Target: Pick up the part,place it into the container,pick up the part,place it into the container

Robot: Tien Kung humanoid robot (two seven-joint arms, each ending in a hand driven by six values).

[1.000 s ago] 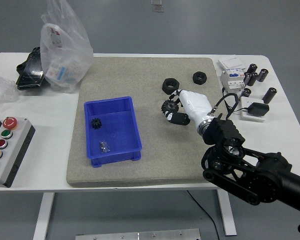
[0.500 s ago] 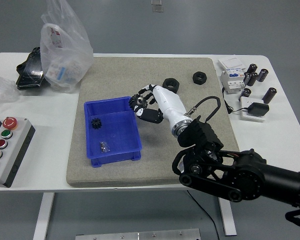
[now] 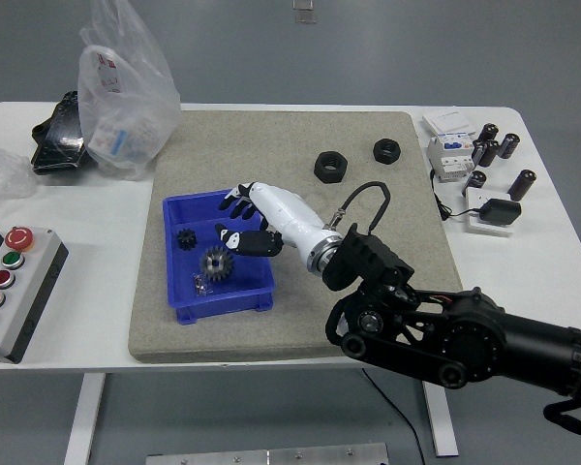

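Note:
A blue bin (image 3: 257, 226) sits on the grey mat (image 3: 271, 145). Inside it lie a small black gear (image 3: 185, 238), a larger dark gear (image 3: 214, 262) and a small dark part (image 3: 202, 284). My right hand (image 3: 240, 219), white with black fingertips, hovers over the bin just right of the larger gear. Its fingers are spread and hold nothing. Two black hex nuts (image 3: 329, 166) (image 3: 386, 150) rest on the mat at the back right. The left arm is out of view.
A plastic bag (image 3: 124, 87) and a black object (image 3: 58, 131) are at the back left. A button box (image 3: 8, 286) sits at the left edge. A breaker (image 3: 447, 153), several black cylinders (image 3: 494, 145) and an adapter (image 3: 492, 213) are at the right.
My right hand carried the larger gear left from the mat to over the bin and let it go; the gear now lies in the bin.

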